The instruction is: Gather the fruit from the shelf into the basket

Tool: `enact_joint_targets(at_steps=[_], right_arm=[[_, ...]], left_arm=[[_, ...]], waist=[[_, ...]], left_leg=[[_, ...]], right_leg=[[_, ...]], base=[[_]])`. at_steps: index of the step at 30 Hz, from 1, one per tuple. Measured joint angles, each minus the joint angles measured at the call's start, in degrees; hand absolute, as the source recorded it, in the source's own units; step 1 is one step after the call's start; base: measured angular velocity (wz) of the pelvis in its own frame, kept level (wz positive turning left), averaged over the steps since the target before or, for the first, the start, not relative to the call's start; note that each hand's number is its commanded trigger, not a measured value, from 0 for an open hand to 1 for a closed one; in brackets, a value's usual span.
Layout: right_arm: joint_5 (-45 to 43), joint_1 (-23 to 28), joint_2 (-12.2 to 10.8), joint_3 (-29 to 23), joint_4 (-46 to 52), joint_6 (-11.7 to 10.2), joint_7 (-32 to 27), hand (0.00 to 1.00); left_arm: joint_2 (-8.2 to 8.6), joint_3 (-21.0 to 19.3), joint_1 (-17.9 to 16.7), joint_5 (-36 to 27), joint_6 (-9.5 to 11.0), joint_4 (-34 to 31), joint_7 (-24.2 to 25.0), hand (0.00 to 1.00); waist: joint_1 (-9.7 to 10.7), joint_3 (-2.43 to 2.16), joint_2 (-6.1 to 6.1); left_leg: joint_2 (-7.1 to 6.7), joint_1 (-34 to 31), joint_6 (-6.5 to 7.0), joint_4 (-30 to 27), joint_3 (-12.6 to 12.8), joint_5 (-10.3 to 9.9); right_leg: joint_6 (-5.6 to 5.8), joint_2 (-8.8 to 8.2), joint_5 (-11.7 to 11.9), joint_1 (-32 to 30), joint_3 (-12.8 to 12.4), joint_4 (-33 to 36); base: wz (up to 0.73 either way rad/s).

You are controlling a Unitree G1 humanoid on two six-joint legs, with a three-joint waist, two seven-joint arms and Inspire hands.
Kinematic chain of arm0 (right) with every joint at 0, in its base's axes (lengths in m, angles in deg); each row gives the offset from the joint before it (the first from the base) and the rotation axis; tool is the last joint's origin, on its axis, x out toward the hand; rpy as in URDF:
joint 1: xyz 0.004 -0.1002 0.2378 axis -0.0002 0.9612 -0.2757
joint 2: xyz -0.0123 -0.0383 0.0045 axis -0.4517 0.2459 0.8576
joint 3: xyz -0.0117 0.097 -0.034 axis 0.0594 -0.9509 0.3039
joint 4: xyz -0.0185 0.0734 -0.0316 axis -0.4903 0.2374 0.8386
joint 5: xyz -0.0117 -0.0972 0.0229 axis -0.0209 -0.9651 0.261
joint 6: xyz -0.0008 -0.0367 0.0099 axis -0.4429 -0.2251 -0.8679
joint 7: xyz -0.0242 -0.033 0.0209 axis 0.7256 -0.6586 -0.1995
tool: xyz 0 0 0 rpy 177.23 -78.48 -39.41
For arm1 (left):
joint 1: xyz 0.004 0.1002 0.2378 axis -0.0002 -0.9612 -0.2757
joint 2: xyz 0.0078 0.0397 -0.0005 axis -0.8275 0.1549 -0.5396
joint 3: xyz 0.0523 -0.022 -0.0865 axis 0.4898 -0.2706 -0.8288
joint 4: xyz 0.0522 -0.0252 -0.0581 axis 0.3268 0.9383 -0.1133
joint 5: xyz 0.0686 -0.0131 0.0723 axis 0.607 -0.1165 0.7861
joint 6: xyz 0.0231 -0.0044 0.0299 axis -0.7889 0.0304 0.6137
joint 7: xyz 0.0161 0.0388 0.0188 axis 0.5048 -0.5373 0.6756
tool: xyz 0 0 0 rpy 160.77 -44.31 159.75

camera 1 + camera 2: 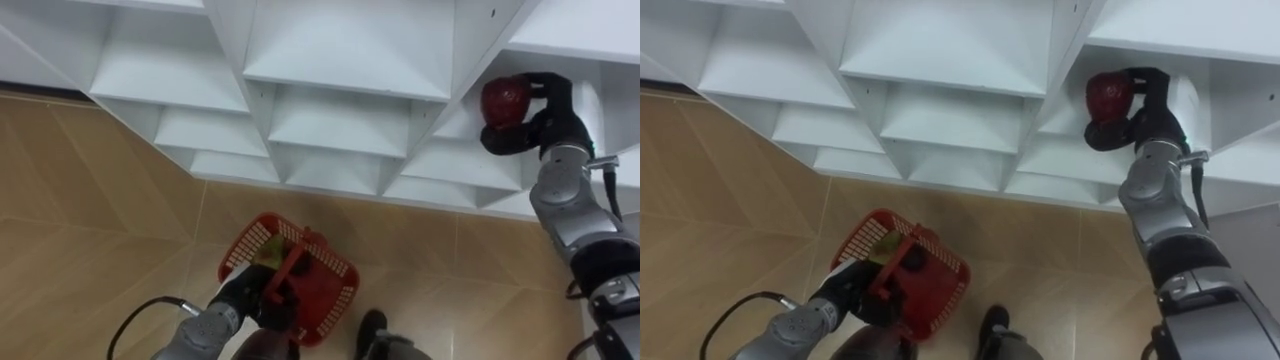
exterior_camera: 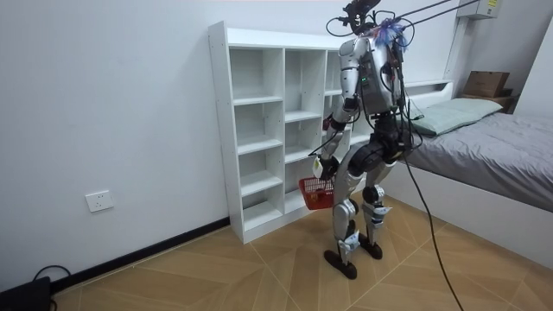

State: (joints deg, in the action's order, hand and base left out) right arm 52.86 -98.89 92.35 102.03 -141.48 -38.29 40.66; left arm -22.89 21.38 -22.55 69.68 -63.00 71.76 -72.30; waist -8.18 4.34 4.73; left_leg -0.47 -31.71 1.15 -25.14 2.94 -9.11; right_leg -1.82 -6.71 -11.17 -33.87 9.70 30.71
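Fingers (image 1: 555, 88) of our right hand (image 1: 552, 125) are curled tight round a round, glossy red fruit (image 1: 505, 100), apple-ish by the look of it. It's right at the mouth of one compartment of the white closet of open wooden shelves (image 1: 340, 60), so that one's grabbed but not bagged yet. Down low, our left hand (image 1: 245, 292) has its fingers wrapped on the handle of the red plastic mesh basket (image 1: 335, 290), which hangs near the floor in front of our legs, well apart from the fruit. There's a yellow-green piece (image 1: 268, 248) lying in the basket, so we'd say at least one pick is done, though we can't tell what it is exactly. In the room view we're standing upright facing the closet, with a grey-covered bed (image 2: 492, 147) just beyond. The other compartments in view look bare, so our guess is this red one is among the last. What's left is bringing it down over the basket and letting go, and with that much gap a sloppy drop could miss.
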Motion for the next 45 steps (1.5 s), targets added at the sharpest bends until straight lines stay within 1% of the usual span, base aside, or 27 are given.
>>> enact_joint_targets(at_steps=[4,6,7,9,10,12,14,18,19,20,21,22,23,24,25,26,27,28,30,32,33,34,35,38,40,41,45], right_arm=[[-0.18,0.27,-0.22,0.55,0.90,0.09,1.63,1.00],[-1.59,1.29,-0.59,0.59,2.17,-0.05,2.47,1.00],[-2.78,1.74,-1.18,0.61,2.50,-0.04,3.22,1.00],[-4.09,3.26,-1.41,1.39,3.96,-0.22,4.94,1.00],[-4.37,4.33,-1.42,2.37,5.34,-0.30,5.84,1.00],[-4.65,6.05,-1.39,2.28,6.80,-0.11,6.37,1.00],[-5.33,9.36,-1.50,2.21,9.54,-0.03,7.40,1.00],[-7.49,13.87,-1.73,2.30,13.71,0.00,10.47,1.00],[-8.79,15.68,-1.85,2.42,15.14,-0.21,11.58,1.00],[-9.22,17.63,-2.12,2.77,16.36,-0.73,12.67,1.00],[-9.36,18.84,-2.22,2.85,17.45,-0.75,13.36,1.00],[-10.53,21.12,-2.49,2.69,19.18,-0.71,13.71,1.00],[-11.93,22.46,-2.41,2.56,20.08,-0.73,14.27,1.00],[-12.47,23.23,-2.40,2.55,20.71,-0.73,14.77,1.00],[-12.90,24.98,-2.42,2.58,22.12,-0.89,15.83,1.00],[-13.44,27.12,-2.40,2.59,24.18,-1.04,16.77,1.00],[-13.68,28.15,-2.39,2.61,25.36,-1.24,17.25,1.00],[-14.01,29.72,-2.44,2.68,27.21,-1.99,17.89,1.00],[-14.30,32.00,-2.54,2.56,29.50,-2.82,19.10,1.00],[-14.25,34.80,-2.58,2.27,32.73,-2.94,21.81,1.00],[-14.31,35.39,-2.60,2.27,33.64,-2.95,22.60,1.00],[-14.35,36.41,-2.78,2.27,35.56,-2.95,23.96,1.00],[-14.34,37.20,-3.02,2.31,37.19,-3.01,25.16,1.00],[-14.15,38.54,-4.12,2.31,38.40,-3.30,27.61,1.00],[-14.21,40.16,-4.31,2.30,39.58,-3.50,29.30,1.00],[-14.19,41.15,-4.48,2.30,39.56,-4.04,30.07,1.00],[-14.14,43.50,-4.78,2.42,39.55,-4.08,32.64,1.00]], left_arm=[[-0.31,-0.08,-0.01,-1.95,0.00,-0.01,-0.04,1.00],[-0.31,-0.30,0.17,-1.95,0.03,0.01,-0.01,1.00],[-0.31,-0.64,0.15,-1.94,0.10,0.30,-0.02,1.00],[-0.32,-0.77,0.18,-1.93,0.34,1.01,-0.02,1.00],[-0.46,-0.91,0.08,-1.95,0.44,1.08,0.00,1.00],[-0.54,-1.47,-0.09,-1.94,0.47,1.08,0.04,1.00],[-0.75,-2.57,-0.29,-1.87,0.48,1.07,0.09,1.00],[-0.69,-4.29,-0.83,-1.84,0.63,1.56,0.14,1.00],[-0.64,-4.74,-1.19,-1.77,0.97,1.61,0.23,1.00],[-0.71,-4.84,-1.69,-1.90,1.44,1.74,0.32,1.00],[-0.71,-4.96,-2.09,-1.89,1.76,1.75,0.39,1.00],[-0.64,-5.62,-3.16,-1.84,2.27,1.58,0.50,1.00],[-0.59,-6.59,-4.21,-1.80,2.59,1.31,0.57,1.00],[-0.62,-7.04,-4.80,-1.67,2.67,1.08,0.56,1.00],[-0.69,-7.57,-5.82,-1.12,3.02,0.95,0.49,1.00],[-0.76,-8.00,-6.70,-0.14,3.03,0.50,0.51,1.00],[-0.85,-8.06,-7.25,0.33,3.04,-0.01,0.50,1.00],[-0.92,-8.25,-7.78,0.81,3.18,-0.35,0.59,1.00],[-0.88,-9.22,-8.04,1.47,3.20,-0.53,0.92,1.00],[-1.15,-9.78,-8.97,1.46,3.55,-1.75,1.59,1.00],[-1.19,-9.96,-9.32,1.46,3.82,-2.07,1.80,1.00],[-1.21,-10.33,-9.95,1.33,4.33,-2.63,2.06,1.00],[-1.25,-10.37,-10.21,1.29,4.43,-2.85,2.46,1.00],[-1.26,-10.35,-10.37,1.27,4.45,-3.50,3.10,1.00],[-1.27,-10.66,-11.19,1.38,5.07,-4.44,3.21,1.00],[-1.33,-10.85,-12.03,1.38,5.35,-5.39,3.27,1.00],[-1.42,-10.66,-12.96,1.36,5.48,-6.88,3.80,1.00]], waist=[[0.12,-0.09,-0.43],[0.14,-0.13,-0.66],[0.15,-0.19,-0.78],[0.17,-0.28,-0.96],[0.19,-0.30,-0.95],[0.24,-0.32,-0.96],[0.92,-0.54,-1.09],[1.77,-0.96,-1.56],[1.75,-1.29,-1.80],[1.79,-1.90,-2.04],[1.79,-2.34,-2.11],[1.98,-3.02,-2.42],[2.39,-3.28,-2.68],[2.61,-3.37,-2.76],[3.29,-3.48,-2.89],[3.35,-3.66,-2.76],[3.43,-3.68,-2.73],[3.52,-3.72,-2.70],[3.83,-3.72,-2.68],[3.93,-3.76,-2.62],[3.92,-3.77,-2.62],[4.51,-3.77,-2.62],[4.63,-3.76,-2.59],[4.88,-3.83,-2.47],[4.89,-3.88,-2.45],[4.98,-3.90,-2.47],[4.88,-3.91,-2.45]], left_leg=[[0.17,0.51,-0.07,-0.03,0.02,-0.04],[0.23,0.98,-0.08,0.03,-0.06,-0.05],[0.23,1.70,-0.08,0.27,-0.04,-0.05],[0.15,2.85,-0.08,0.55,-0.04,-0.05],[0.01,3.58,-0.07,1.00,-0.06,-0.04],[-0.18,4.40,-0.01,1.42,-0.40,0.02],[-0.15,5.42,-0.01,1.76,-0.73,0.02],[-0.07,8.68,-0.05,3.23,-0.52,0.04],[0.07,10.00,-0.08,3.80,-0.42,0.05],[0.00,11.24,-0.09,4.36,-0.51,0.05],[-0.18,11.84,-0.10,4.70,-0.56,0.05],[-0.18,13.12,-0.12,5.39,-0.73,0.07],[-0.18,14.47,-0.12,5.96,-0.93,0.07],[-0.18,15.18,-0.12,6.23,-1.04,0.07],[-0.21,16.61,-0.13,6.87,-1.49,0.07],[-0.19,18.06,-0.19,7.71,-1.58,0.09],[-0.20,18.68,-0.22,8.03,-1.62,0.11],[-0.28,19.61,-0.24,8.45,-1.64,0.11],[-0.30,20.95,-0.27,8.63,-1.80,0.09],[-0.24,23.09,-0.30,9.59,-1.75,0.06],[-0.22,23.47,-0.30,9.70,-1.72,0.04],[-0.18,24.03,-0.34,9.80,-1.72,-0.02],[-0.17,24.40,-0.35,9.87,-1.72,-0.10],[-0.05,25.45,-0.39,10.59,-1.64,-0.19],[-0.10,26.44,-0.39,11.18,-1.60,-0.18],[-0.10,27.14,-0.39,11.64,-1.59,-0.18],[-0.07,28.20,-0.39,12.19,-1.38,-0.19]], right_leg=[[-0.01,0.11,0.00,0.85,0.36,-0.35],[-0.06,0.05,-0.03,1.48,0.71,-0.85],[-0.06,0.05,-0.03,2.16,0.73,-0.95],[0.00,-0.05,-0.09,3.37,0.86,-1.03],[0.13,-0.18,-0.24,3.93,0.78,-1.02],[0.24,-0.27,-0.31,4.68,0.73,-1.18],[0.30,-0.20,-0.31,6.09,1.29,-2.32],[0.36,0.15,-0.20,9.27,1.30,-3.50],[0.45,0.40,-0.15,10.66,1.33,-4.31],[0.51,0.75,-0.11,12.20,1.55,-5.18],[0.52,0.73,-0.11,12.82,1.70,-5.52],[0.58,0.77,-0.13,14.26,2.02,-6.29],[0.69,0.72,-0.20,15.72,2.26,-6.95],[0.73,0.69,-0.22,16.50,2.51,-7.23],[0.84,0.69,-0.31,18.27,2.98,-8.06],[0.99,0.81,-0.46,19.48,3.01,-8.82],[1.02,0.83,-0.50,20.07,3.06,-9.04],[1.05,0.86,-0.52,21.05,3.14,-9.41],[1.12,0.98,-0.47,22.84,3.51,-10.27],[1.28,1.51,-0.36,25.03,3.57,-11.46],[1.34,1.60,-0.32,25.52,3.54,-11.75],[1.40,1.73,-0.24,26.20,3.44,-12.19],[1.40,1.75,-0.25,26.56,3.39,-12.27],[1.44,1.88,-0.05,27.51,3.21,-12.96],[1.51,2.01,-0.08,28.30,3.09,-13.26],[1.59,2.13,-0.07,29.14,3.10,-13.86],[1.68,2.22,-0.10,29.93,2.98,-14.30]], base=[[0.01],[0.05],[0.00],[0.02],[0.05],[0.03],[0.06],[-0.02],[0.00],[0.00],[0.07],[0.09],[0.08],[0.13],[0.11],[0.11],[0.03],[0.06],[0.08],[0.00],[0.00],[0.00],[0.00],[-0.02],[-0.02],[0.00],[-0.03]])
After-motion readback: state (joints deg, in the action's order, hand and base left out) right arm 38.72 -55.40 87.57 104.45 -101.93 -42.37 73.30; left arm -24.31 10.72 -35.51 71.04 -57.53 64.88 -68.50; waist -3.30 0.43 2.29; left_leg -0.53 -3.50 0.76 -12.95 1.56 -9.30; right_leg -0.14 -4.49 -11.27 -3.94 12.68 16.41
